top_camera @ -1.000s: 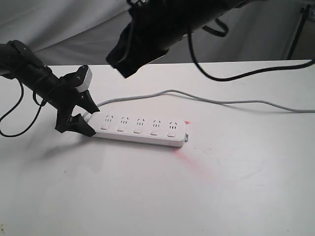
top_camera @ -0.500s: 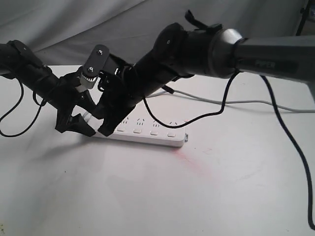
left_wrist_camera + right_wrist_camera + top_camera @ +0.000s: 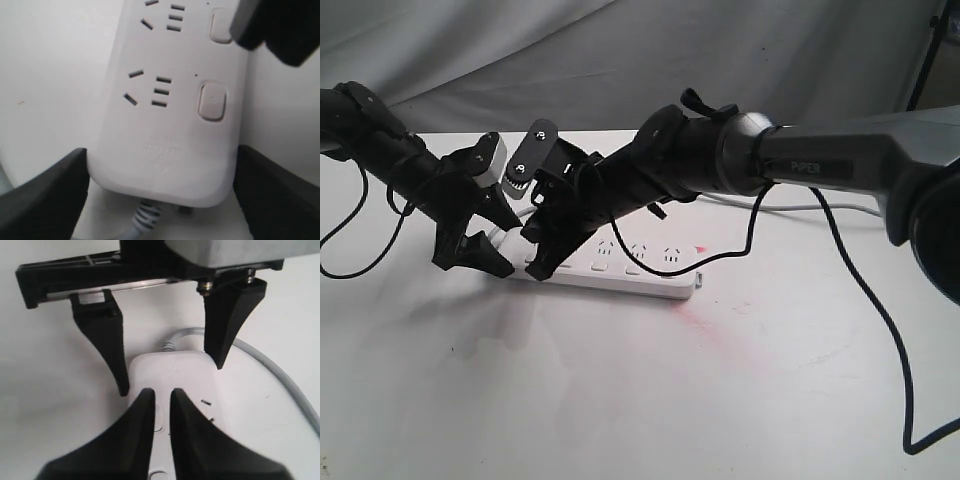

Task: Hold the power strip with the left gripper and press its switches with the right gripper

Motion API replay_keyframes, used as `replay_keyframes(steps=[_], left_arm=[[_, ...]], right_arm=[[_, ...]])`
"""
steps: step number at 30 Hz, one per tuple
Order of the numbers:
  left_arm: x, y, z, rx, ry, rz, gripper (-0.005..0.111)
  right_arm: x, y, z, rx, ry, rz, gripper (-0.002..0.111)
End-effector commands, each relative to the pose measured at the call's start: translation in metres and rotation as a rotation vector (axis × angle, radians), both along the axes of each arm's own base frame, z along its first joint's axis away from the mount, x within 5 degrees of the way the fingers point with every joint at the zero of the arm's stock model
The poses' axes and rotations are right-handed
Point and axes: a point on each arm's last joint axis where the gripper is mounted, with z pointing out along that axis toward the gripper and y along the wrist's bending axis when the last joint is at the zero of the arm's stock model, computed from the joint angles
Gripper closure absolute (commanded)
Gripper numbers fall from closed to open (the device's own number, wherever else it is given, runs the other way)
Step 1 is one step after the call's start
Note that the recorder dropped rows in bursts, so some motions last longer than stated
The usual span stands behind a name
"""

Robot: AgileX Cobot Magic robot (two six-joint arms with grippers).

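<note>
The white power strip [image 3: 620,266] lies flat on the table, its grey cord [image 3: 790,208] trailing right. My left gripper [image 3: 500,243] is part open around the strip's cord end, one finger on each long side [image 3: 45,195]. The strip [image 3: 165,130] fills the left wrist view, its nearest switch [image 3: 212,101] uncovered. My right gripper [image 3: 536,268] reaches across, shut with a thin gap, tips low over the switch row near that end. In the right wrist view its tips [image 3: 162,392] hover over the strip [image 3: 175,367], a switch [image 3: 161,415] between them. Contact is not clear.
The white table [image 3: 650,400] shows a faint red glow [image 3: 705,325] beside the strip's far end. A black cable [image 3: 880,330] hangs from the right arm across the right side. Grey cloth [image 3: 620,60] backs the table.
The right arm has swung in from above and dropped lower, bringing its shut fingers down over the strip's left end. The left gripper and the strip have stayed put.
</note>
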Motion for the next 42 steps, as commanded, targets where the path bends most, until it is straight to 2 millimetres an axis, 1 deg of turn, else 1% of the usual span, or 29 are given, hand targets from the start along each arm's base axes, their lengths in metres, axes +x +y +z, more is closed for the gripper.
replay_keyframes(steps=[1, 3, 6, 12, 18, 22, 32, 42], left_arm=[[0.002, -0.003, 0.0, -0.001, -0.016, 0.017, 0.037], [0.002, -0.003, 0.0, -0.001, -0.016, 0.017, 0.037], [0.002, -0.003, 0.0, -0.001, -0.016, 0.017, 0.037], [0.002, -0.003, 0.0, -0.001, -0.016, 0.017, 0.037], [0.002, -0.003, 0.0, -0.001, -0.016, 0.017, 0.037], [0.002, -0.003, 0.0, -0.001, -0.016, 0.017, 0.037], [0.002, -0.003, 0.0, -0.001, -0.016, 0.017, 0.037], [0.002, -0.003, 0.0, -0.001, -0.016, 0.017, 0.037]], right_arm=[[0.003, 0.0, 0.006, 0.007, -0.041, -0.005, 0.076], [0.005, 0.0, 0.006, 0.001, -0.06, -0.007, 0.068], [0.005, 0.0, 0.007, 0.004, -0.062, -0.013, 0.064], [0.006, 0.001, 0.009, 0.045, -0.052, -0.055, 0.064], [0.007, 0.002, 0.008, -0.029, -0.177, 0.057, 0.064], [0.009, 0.002, 0.009, -0.04, -0.226, 0.074, 0.064], [0.01, 0.005, -0.012, -0.054, -0.198, 0.056, 0.064], [0.01, 0.01, -0.021, -0.048, -0.187, 0.025, 0.064]])
